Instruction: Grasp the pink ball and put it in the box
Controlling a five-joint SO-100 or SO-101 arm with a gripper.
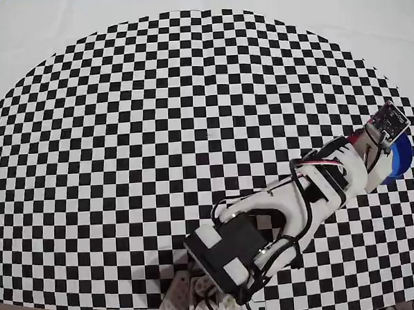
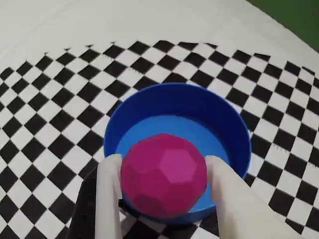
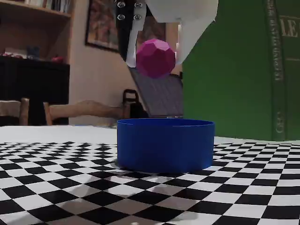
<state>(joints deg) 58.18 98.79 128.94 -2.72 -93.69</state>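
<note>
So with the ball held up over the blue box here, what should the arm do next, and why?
Probably open the gripper, perhaps after lowering a little. The pink ball is clamped between the fingers, hanging clear above the box, and the wrist view shows it over the box's interior, toward the near rim.

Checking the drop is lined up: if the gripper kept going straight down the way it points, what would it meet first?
Probably the box: the gripper, holding the pink ball, hangs above its opening, and the wrist view shows the blue floor beyond the ball. Exact centring is uncertain.
</note>
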